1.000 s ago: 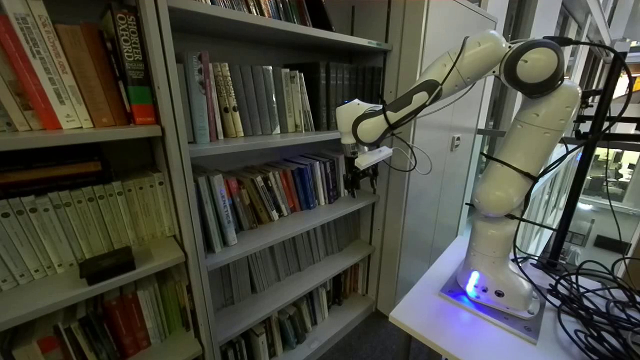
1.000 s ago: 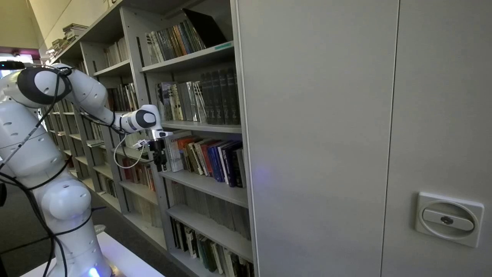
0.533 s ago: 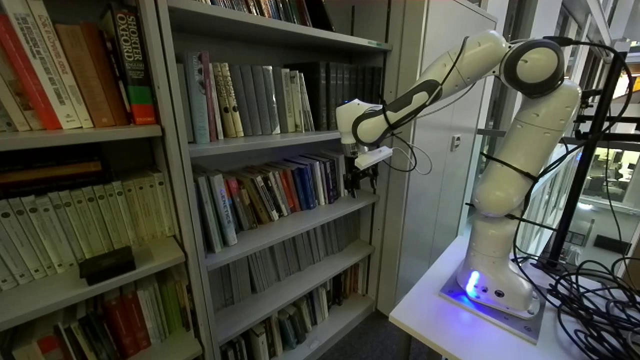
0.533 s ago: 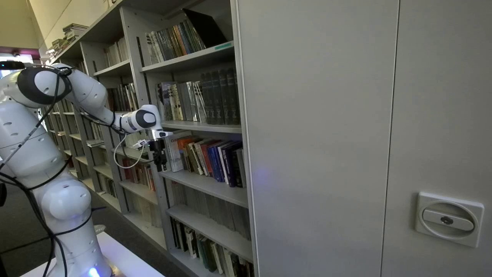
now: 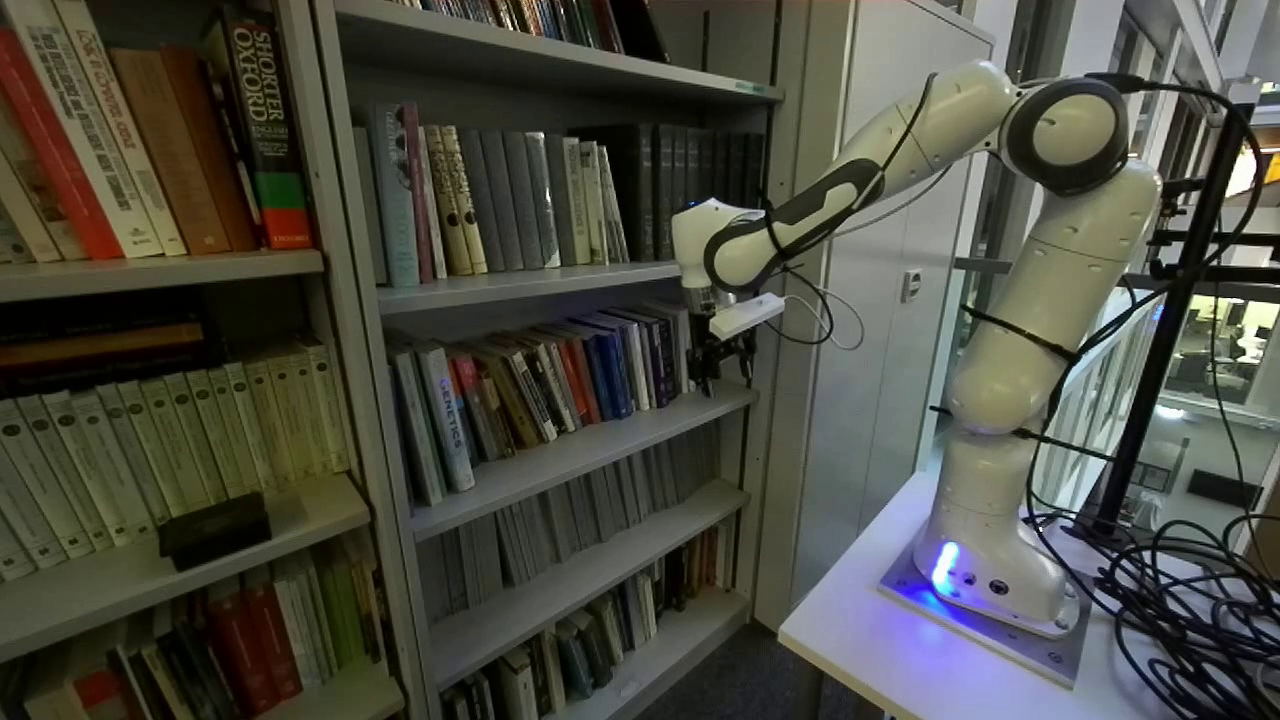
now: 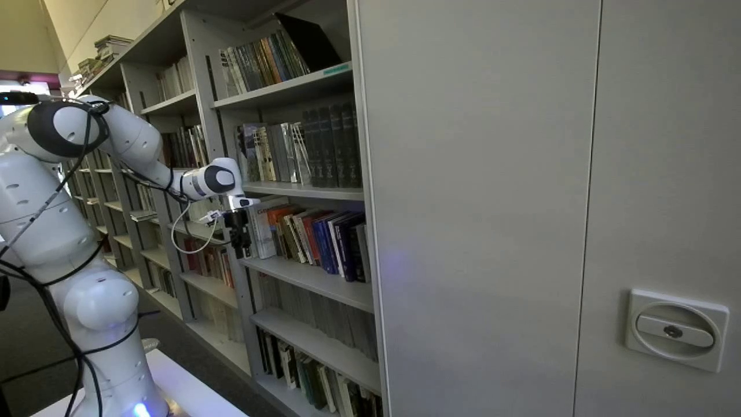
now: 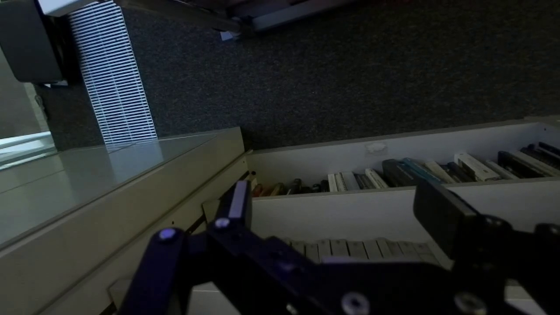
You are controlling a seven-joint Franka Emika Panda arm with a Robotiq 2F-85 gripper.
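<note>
wrist view: fingers point(image 7: 442, 216) spread wide, with nothing between them.
arm point(image 5: 960, 110): no visible change over the last second; same pose, so the work seems paused.
books point(image 5: 610, 370): in a row on the shelf point(image 5: 610, 438), unmoved, none gripped; the genetics volume point(image 5: 450, 420) is near one end.
contact: fingers point down, apparently out in front of those books in both exterior views; no touch shows.

Both exterior views share the bookcase point(image 5: 600, 440) (wrist view looks down).
</note>
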